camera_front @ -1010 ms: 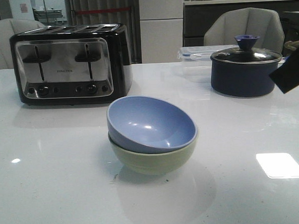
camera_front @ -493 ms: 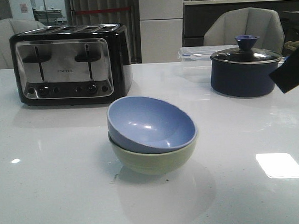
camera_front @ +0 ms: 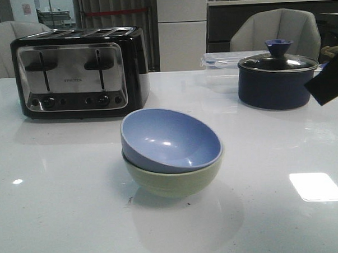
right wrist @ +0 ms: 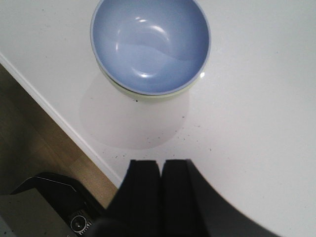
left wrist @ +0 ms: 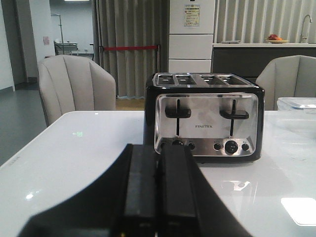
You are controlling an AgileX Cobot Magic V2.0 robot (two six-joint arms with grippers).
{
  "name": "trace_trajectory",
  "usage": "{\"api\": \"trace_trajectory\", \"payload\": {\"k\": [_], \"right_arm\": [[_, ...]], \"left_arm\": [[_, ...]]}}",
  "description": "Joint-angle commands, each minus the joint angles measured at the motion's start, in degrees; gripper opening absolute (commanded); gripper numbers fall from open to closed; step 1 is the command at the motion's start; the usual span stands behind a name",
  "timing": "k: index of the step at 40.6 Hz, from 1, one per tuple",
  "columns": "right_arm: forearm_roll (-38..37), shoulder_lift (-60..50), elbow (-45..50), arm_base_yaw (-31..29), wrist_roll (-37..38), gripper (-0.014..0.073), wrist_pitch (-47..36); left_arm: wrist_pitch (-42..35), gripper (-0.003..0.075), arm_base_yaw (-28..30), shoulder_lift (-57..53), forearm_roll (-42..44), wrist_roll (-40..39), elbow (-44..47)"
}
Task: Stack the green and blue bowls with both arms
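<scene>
The pale blue bowl (camera_front: 170, 139) sits tilted inside the pale green bowl (camera_front: 174, 181) at the middle of the white table. Both show in the right wrist view, the blue bowl (right wrist: 150, 44) over the green bowl's rim (right wrist: 126, 91). My right gripper (right wrist: 161, 165) is shut and empty, held high above the table and apart from the stack. A black part of the right arm (camera_front: 329, 80) shows at the right edge of the front view. My left gripper (left wrist: 158, 150) is shut and empty, well above the table and facing the toaster. The bowls are out of the left wrist view.
A black and steel toaster (camera_front: 79, 71) stands at the back left, also in the left wrist view (left wrist: 205, 118). A dark navy pot with a glass lid (camera_front: 278, 79) stands at the back right, a clear lidded container (camera_front: 225, 59) behind it. The table's near edge (right wrist: 54, 116) shows beside the bowls.
</scene>
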Motion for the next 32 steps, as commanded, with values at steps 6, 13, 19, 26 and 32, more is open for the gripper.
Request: {"api": "trace_trajectory", "payload": {"k": [6,13,19,26,32], "right_arm": [[0.3,-0.8,-1.5,0.1,-0.6,0.0057,-3.7],[0.3,-0.8,-1.5,0.1,-0.6,0.0057,-3.7],[0.3,-1.2,-1.4,0.1,-0.6,0.0057,-3.6],[-2.3,-9.9,0.5,-7.3,-0.6,0.0057,-5.6],[-2.6,-21.6,6.5,-18.6,-0.6,0.0057,-11.1]], "left_arm": [[-5.3,0.0093,-0.5,-1.2,-0.5,-0.5,0.2],[-5.3,0.0093,-0.5,-1.2,-0.5,-0.5,0.2],[-5.3,0.0093,-0.5,-1.2,-0.5,-0.5,0.2],[-5.3,0.0093,-0.4,-1.2,-0.5,-0.5,0.2],[-5.3,0.0093,-0.5,-1.2,-0.5,-0.5,0.2]]}}
